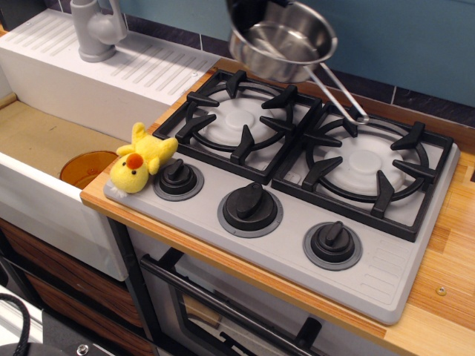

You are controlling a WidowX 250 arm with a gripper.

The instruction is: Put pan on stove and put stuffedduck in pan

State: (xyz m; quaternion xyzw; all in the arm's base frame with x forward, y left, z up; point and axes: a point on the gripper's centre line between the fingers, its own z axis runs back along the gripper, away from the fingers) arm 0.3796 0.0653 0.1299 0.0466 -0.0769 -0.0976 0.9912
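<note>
The pan (pixel 283 46) is held in the air above the far edge of the stove (pixel 312 215), tilted, its wire handle slanting down to the right over the grates. The gripper is mostly cut off by the top edge. The stuffedduck (pixel 139 163) is seen at the stove's near-left corner, touching the left knob (pixel 179 178)

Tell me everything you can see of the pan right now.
The pan is a small round saucepan of shiny steel, empty inside, with a thin looped wire handle running down to the right. It hangs tilted in the air above the back of the stove, mostly over the left burner, touching no grate. Its far rim meets the dark arm at the frame's top edge; the claw itself is out of view, so the grip cannot be seen.
</note>
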